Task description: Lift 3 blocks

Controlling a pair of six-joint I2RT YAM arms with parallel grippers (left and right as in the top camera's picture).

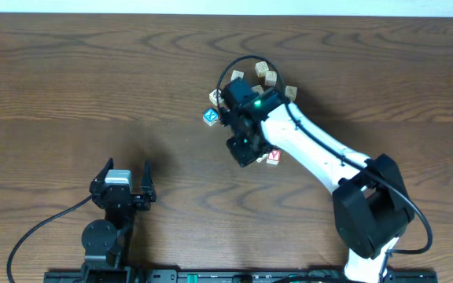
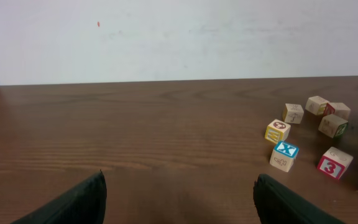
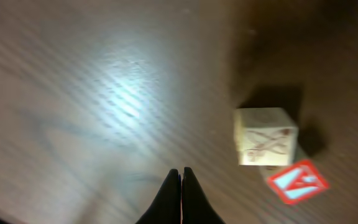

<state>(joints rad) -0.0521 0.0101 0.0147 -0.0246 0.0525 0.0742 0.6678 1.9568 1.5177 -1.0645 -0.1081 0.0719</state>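
Note:
A red-faced block with a white letter (image 3: 297,182) lies on the table right of my right gripper (image 3: 181,171), which is shut with nothing between its fingertips. A pale cube (image 3: 265,135) with brownish marks sits right against it. From overhead, the right gripper (image 1: 248,155) hovers just left of the red block (image 1: 273,157). A pale block with yellow marks (image 2: 278,131) stands behind the blue X cube (image 2: 284,155), and the red block (image 2: 334,163) shows a 3. My left gripper (image 2: 180,176) is open and empty, far to the left (image 1: 124,177).
Several more pale cubes (image 1: 267,73) are scattered at the far side of the cluster, partly under the right arm (image 1: 313,141). The blue cube (image 1: 209,117) lies at the cluster's left edge. A cable (image 1: 38,228) trails left of the left arm's base.

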